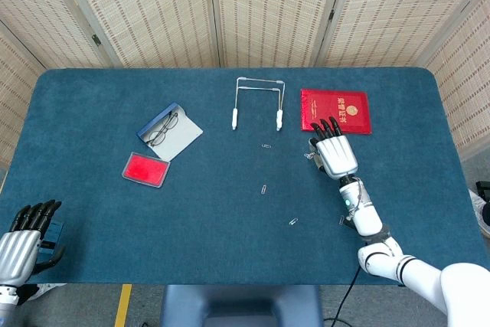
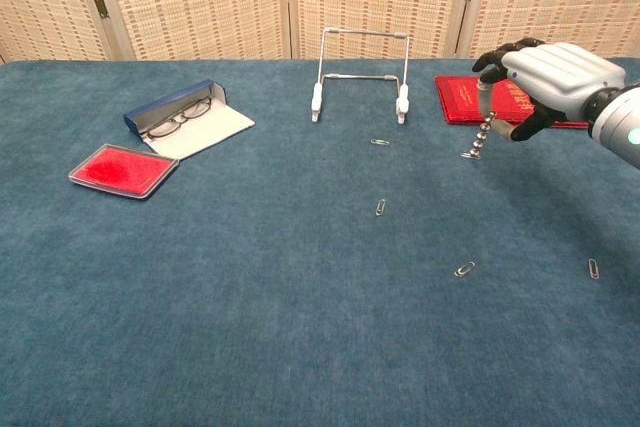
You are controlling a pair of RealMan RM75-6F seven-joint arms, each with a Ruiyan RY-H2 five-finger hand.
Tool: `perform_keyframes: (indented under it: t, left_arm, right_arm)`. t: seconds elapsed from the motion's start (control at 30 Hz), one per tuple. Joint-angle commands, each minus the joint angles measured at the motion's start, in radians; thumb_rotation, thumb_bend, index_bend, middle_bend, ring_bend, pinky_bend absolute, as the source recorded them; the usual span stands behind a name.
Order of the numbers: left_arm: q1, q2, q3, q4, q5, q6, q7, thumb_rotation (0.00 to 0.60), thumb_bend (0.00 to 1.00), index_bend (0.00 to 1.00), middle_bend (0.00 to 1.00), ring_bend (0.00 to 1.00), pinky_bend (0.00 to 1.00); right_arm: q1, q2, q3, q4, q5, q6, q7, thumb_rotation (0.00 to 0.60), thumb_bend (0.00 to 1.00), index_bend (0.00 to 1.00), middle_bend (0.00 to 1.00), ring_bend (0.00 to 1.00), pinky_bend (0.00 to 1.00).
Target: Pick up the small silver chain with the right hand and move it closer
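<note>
A small silver chain (image 2: 483,136) dangles from my right hand (image 2: 545,79), pinched between thumb and a finger above the blue table. Its lower end hangs just over a paper clip (image 2: 469,155) in front of the red booklet (image 2: 470,99). From the head view the right hand (image 1: 334,155) is seen palm down, just below the red booklet (image 1: 335,111), and the chain is mostly hidden under it. My left hand (image 1: 23,240) hovers at the near left corner, fingers mostly open, holding nothing.
A wire stand (image 2: 362,77) is at the back centre. An open glasses case (image 2: 185,117) and a red flat box (image 2: 123,169) lie on the left. Several paper clips (image 2: 380,207) are scattered over the middle and right of the blue table (image 2: 250,307).
</note>
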Motion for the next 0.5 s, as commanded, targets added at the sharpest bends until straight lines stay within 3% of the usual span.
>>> perform_keyframes:
  t: [0.03, 0.5]
  left_arm:
    - [0.0, -0.001, 0.0, -0.001, 0.001, 0.0, 0.002, 0.6, 0.4, 0.0, 0.09, 0.09, 0.01]
    - [0.001, 0.0, 0.0, 0.0, -0.001, 0.0, 0.0, 0.6, 0.4, 0.0, 0.09, 0.09, 0.01]
  right_arm:
    - [0.003, -0.003, 0.0, 0.007, 0.004, -0.003, -0.001, 0.6, 0.55, 0.92, 0.18, 0.08, 0.0]
    - [0.018, -0.021, -0.002, 0.05, 0.02, -0.023, 0.015, 0.6, 0.55, 0.92, 0.18, 0.08, 0.0]
